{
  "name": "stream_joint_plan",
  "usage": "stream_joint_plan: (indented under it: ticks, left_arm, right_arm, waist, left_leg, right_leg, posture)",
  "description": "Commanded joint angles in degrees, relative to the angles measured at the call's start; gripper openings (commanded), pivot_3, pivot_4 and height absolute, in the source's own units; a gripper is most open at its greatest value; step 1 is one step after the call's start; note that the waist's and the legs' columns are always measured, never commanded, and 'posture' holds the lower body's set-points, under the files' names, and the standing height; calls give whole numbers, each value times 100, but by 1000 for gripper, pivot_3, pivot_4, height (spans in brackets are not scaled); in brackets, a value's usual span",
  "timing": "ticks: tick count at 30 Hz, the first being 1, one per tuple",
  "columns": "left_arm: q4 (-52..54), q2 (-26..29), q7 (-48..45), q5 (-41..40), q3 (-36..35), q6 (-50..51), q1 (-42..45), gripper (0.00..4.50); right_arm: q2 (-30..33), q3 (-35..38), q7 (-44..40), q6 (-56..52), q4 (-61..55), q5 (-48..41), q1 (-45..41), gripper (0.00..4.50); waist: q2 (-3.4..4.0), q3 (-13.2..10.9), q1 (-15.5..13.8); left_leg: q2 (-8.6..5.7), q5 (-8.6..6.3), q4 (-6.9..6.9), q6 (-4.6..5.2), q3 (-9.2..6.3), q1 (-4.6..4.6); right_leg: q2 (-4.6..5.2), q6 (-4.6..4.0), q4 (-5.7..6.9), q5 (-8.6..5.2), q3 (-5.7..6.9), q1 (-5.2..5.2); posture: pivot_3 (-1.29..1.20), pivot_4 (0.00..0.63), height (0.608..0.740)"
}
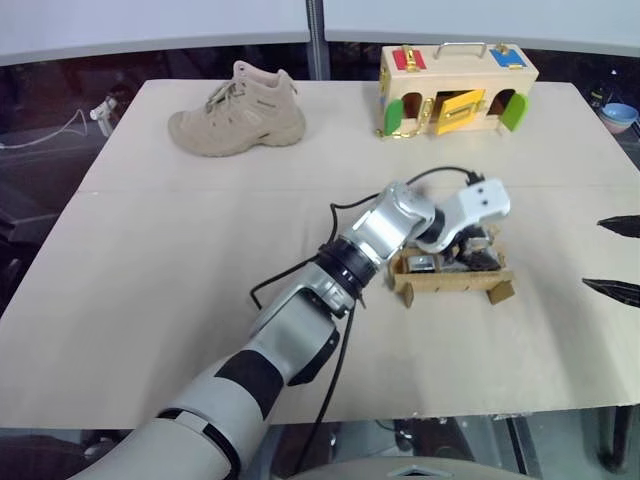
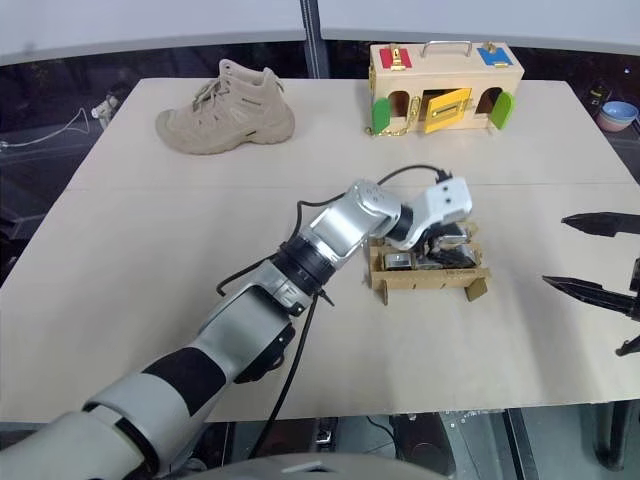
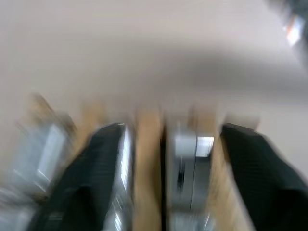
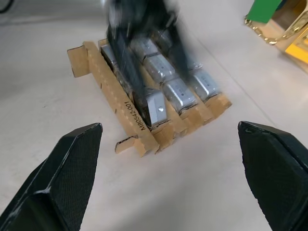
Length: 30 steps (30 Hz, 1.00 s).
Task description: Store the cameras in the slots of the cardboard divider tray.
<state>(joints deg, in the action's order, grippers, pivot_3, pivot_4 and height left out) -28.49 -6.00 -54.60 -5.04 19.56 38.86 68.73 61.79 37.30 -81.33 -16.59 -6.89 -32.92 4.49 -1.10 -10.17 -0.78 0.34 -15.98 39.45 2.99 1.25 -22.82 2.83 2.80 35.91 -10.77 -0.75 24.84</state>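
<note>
I see the tray (image 4: 126, 111) nearly full of cameras (image 4: 178, 91). My left gripper (image 2: 447, 243) hangs spread, probably empty, above it; right gripper (image 4: 171, 159) wide, empty.

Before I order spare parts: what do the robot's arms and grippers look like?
The left arm is silver-grey with black bands, a ribbed black wrist collar and a white end housing; a black cable loops along it. The right gripper has two black, textured, wedge-shaped fingers.
</note>
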Motion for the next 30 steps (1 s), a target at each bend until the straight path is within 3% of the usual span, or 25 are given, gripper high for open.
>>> stream_joint_plan:
  ticks: [1,5,9,17,25,28,30]
  left_arm:
    - [822,17,198,-661,-819,644,382,4131]
    - [1311,417,199,-776,-812,917,134,4131]
    - [1505,523,192,-478,-62,438,-511,4131]
    - [915,549,42,-2,859,-197,-846,4131]
    - [265,439,-139,291,1094,-794,-730,4131]
    - [-25,322,-85,405,1126,-1027,-692,3429]
    - [-173,252,-103,453,1087,-1145,-662,2584]
  right_arm:
    - [-62,364,29,59,-137,-79,111,4500]
    - [-178,268,169,79,-321,-37,263,4500]
    - [-208,342,264,-52,-485,-110,367,4500]
    - [-376,761,421,-309,-1015,-201,873,4500]
    - [-570,896,794,-574,-1649,-288,1162,4500]
    - [-606,930,901,-658,-1773,-310,1196,4500]
    - [-619,953,955,-701,-1833,-325,1222,4500]
  waist:
    - [1,1,0]
    - [13,8,23]
    - [15,9,12]
    - [14,8,-10]
    - [13,8,-1]
    - [13,8,-7]
    - [13,8,-8]
  left_leg:
    - [0,0,0,0,-1,1]
    - [0,0,-4,-1,0,10]
    - [-1,1,-2,-2,2,17]
    - [-6,1,4,-1,1,6]
    - [-5,0,3,0,1,10]
    - [-5,0,4,0,0,9]
    - [-6,0,3,0,0,6]
  right_leg:
    - [0,1,-1,-1,1,-1]
    - [-3,8,1,-5,-1,-2]
    - [-4,11,13,-6,-4,-3]
    - [3,2,1,0,-5,-5]
    - [0,20,4,-11,-3,-5]
    - [1,17,3,-9,-3,-6]
    - [1,3,2,0,-2,-5]
  posture:
    - [0,150,740]
    - [0,150,740]
    - [0,150,740]
    - [0,150,740]
    - [0,150,740]
    - [0,150,740]
    - [0,150,740]
